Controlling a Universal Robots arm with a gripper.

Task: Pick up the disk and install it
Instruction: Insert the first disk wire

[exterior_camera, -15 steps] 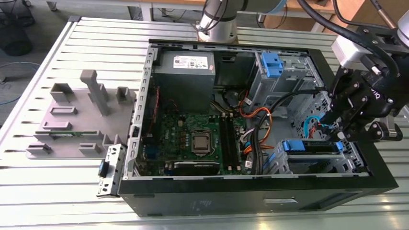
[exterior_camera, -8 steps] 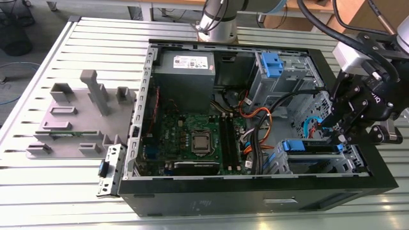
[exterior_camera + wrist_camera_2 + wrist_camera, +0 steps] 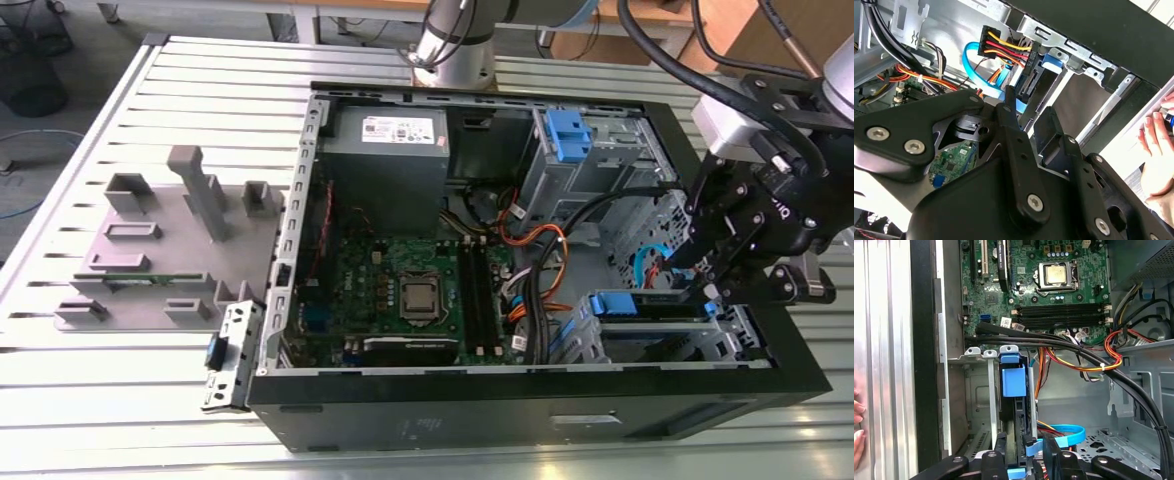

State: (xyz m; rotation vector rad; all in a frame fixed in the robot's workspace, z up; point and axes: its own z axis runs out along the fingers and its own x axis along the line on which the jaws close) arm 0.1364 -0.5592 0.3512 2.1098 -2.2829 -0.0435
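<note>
Black fingers [image 3: 1014,130] of the gripper [image 3: 731,292], narrowly parted, stand with a gap around the end of the flat silver disk [image 3: 1013,381] in its blue plastic carrier. The disk sits inside the grey metal drive bay [image 3: 990,390] at a corner of the open black computer case [image 3: 534,405].

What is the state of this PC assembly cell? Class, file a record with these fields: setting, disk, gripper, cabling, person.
setting: open computer case lying on a slatted metal table
disk: on edge in the drive cage, blue carrier end showing
gripper: right at the disk, at the cage on the exterior view's right
cabling: blue data cable and power plug with yellow, red and black wires, both close to the disk
person: a hand beside the case's outer wall
</note>
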